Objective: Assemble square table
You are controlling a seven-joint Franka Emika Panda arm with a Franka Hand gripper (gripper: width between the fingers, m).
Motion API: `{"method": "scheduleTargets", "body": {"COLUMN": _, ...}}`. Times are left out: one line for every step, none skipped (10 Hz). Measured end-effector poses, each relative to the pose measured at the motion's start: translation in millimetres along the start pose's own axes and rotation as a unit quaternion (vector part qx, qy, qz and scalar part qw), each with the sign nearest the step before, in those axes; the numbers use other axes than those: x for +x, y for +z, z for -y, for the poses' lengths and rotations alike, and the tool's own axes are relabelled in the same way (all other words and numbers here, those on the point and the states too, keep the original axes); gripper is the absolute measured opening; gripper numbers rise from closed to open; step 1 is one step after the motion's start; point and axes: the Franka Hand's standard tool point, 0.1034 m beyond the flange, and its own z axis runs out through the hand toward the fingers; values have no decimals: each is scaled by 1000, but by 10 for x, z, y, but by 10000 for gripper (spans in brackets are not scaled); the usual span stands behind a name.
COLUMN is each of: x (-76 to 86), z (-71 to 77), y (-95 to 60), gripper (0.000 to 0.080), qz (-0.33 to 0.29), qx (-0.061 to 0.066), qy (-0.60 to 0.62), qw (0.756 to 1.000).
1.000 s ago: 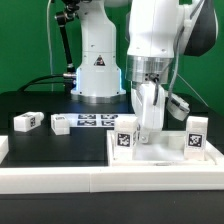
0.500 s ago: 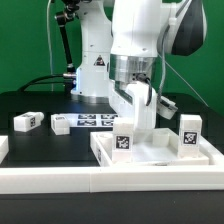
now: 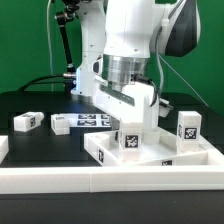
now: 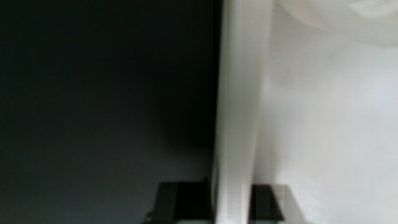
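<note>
Two leg blocks lie on the black bench [image 3: 40, 142] toward its edge at the exterior view's left. The outer leg block [image 3: 25, 121] is nearest that edge, and the inner leg block [image 3: 60, 123] is near it but not touching. Just beside the inner one, toward the middle of the bench, lies the marker board [image 3: 93, 120].

My gripper [image 3: 138, 122] is closed down on the raised rim of the tabletop [image 3: 165, 158]. In the wrist view that rim shows as a thin white wall standing between my two dark fingertips [image 4: 178, 203], with the tray's pale inside on one side of it and dark bench on the other. I grip nothing else.

That tabletop sits at the bench's front, toward the exterior view's right. It is turned so that one corner, the one with the black-and-white tag [image 3: 128, 140], points at the front edge (whether the tray rests flat or hangs a little off the bench I cannot tell).

A third leg block [image 3: 187, 127] stands upright at the tabletop's right-hand corner, on the exterior view's right. It is inside the tray. A long white rail [image 3: 60, 180] runs along the bench's front edge.
</note>
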Motion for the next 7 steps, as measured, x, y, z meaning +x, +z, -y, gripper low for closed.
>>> {"method": "scheduleTargets", "body": {"x": 35, "z": -10, "y": -5, "gripper": 64, "qz": -2, "qx": 0, "qy": -12, "qw": 1000}}
{"method": "scheduleTargets", "body": {"x": 73, "z": -27, "y": -7, "gripper": 64, "qz": -4, "qx": 0, "qy": -43, "qw": 999}}
{"method": "scheduleTargets", "body": {"x": 118, "z": -46, "y": -11, "gripper": 64, "qz": -7, "qx": 1, "qy": -64, "qw": 998}}
{"method": "scheduleTargets", "body": {"x": 164, "z": -60, "y": -17, "gripper": 64, "qz": -10, "qx": 1, "qy": -89, "qw": 996}}
{"method": "scheduleTargets", "body": {"x": 208, "z": -69, "y": -24, "gripper": 64, "qz": -13, "qx": 2, "qy": -113, "qw": 994}}
{"method": "scheduleTargets", "body": {"x": 257, "z": -72, "y": -34, "gripper": 64, "qz": -18, "qx": 3, "qy": -139, "qw": 990}}
{"method": "scheduleTargets", "body": {"x": 289, "z": -72, "y": -41, "gripper": 64, "qz": -20, "qx": 4, "qy": -160, "qw": 987}}
